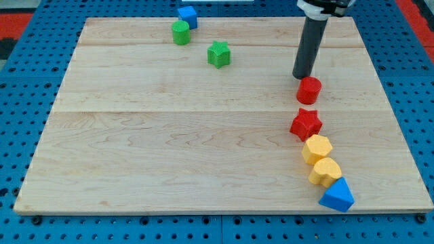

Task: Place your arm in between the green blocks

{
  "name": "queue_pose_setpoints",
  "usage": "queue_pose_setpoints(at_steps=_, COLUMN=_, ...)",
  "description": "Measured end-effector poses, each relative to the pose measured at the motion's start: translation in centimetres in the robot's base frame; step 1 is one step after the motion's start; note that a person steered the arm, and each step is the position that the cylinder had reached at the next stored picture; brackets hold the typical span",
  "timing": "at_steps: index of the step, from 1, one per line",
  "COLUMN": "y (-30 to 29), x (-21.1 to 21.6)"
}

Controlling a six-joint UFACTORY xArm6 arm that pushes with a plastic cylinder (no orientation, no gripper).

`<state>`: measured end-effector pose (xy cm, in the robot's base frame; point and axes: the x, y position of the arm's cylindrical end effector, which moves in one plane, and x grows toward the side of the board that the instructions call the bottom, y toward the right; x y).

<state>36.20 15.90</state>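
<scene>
A green cylinder (180, 32) stands near the view's top, left of centre. A green star block (218, 54) lies a little to its lower right, with a gap between them. My tip (302, 76) rests on the wooden board at the view's right, just above a red cylinder (309, 89) and close to it. The tip is well to the right of both green blocks.
A blue cube (188, 16) touches the green cylinder's upper right. Below the red cylinder a line runs down: a red star (306, 124), a yellow hexagon (317, 148), a yellow block (325, 171), and a blue triangle (337, 196). The board (169, 149) sits on blue pegboard.
</scene>
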Motion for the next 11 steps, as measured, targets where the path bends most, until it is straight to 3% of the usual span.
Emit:
queue_pose_setpoints(at_steps=1, y=1.1, x=1.2)
queue_pose_setpoints(at_steps=3, y=-2.1, x=3.3)
queue_pose_setpoints(at_steps=4, y=-0.3, x=1.9)
queue_pose_setpoints(at_steps=5, y=-1.8, x=-2.2)
queue_pose_setpoints(at_steps=6, y=-10.6, x=2.6)
queue_pose_setpoints(at_steps=7, y=-20.9, x=4.7)
queue_pose_setpoints(at_steps=8, y=-23.9, x=-1.4)
queue_pose_setpoints(at_steps=9, y=-22.0, x=-7.3)
queue_pose_setpoints(at_steps=11, y=-9.7, x=-5.3)
